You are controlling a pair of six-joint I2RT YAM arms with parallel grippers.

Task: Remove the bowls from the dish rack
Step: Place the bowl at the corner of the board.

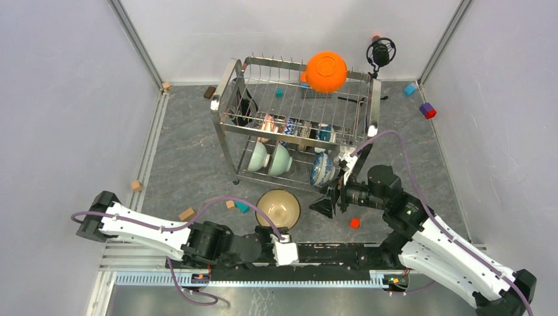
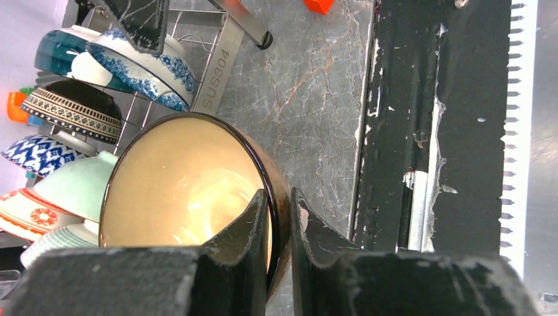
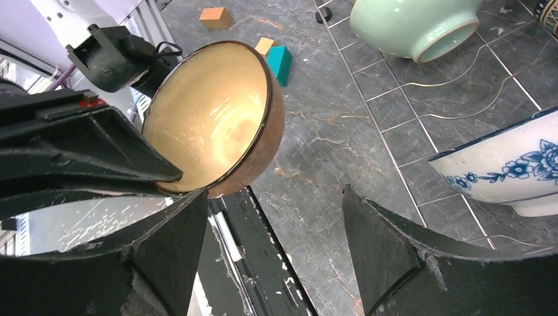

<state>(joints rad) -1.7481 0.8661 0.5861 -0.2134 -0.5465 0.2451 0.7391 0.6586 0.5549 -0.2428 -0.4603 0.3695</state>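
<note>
Grey marbled tabletop (image 1: 191, 151) carries everything, with white walls around it. Nearest, at the middle of the near edge, the left gripper (image 2: 278, 201) is clamped on the rim of the brown-gold bowl (image 1: 278, 207), one finger inside and one outside. The bowl hangs tilted, and I cannot tell whether it touches the surface. Such a thin pinch on a glazed rim could let it swivel or slip. Let go at that tilt, it might roll onto the black rail (image 2: 395, 131) or against the teal block (image 1: 242, 207) just beside it.

Further in, the right gripper (image 3: 275, 192) holds nothing, its jaws spread wide near the blue-and-white bowl (image 1: 322, 169) at the near right corner of the dish rack (image 1: 227, 85). A careless approach could catch a wire or nudge the pale green bowls (image 1: 279, 160) on the same lower tier. Any jolt could also shake the orange bowl (image 1: 326, 71) from the top tier's far right corner.
</note>
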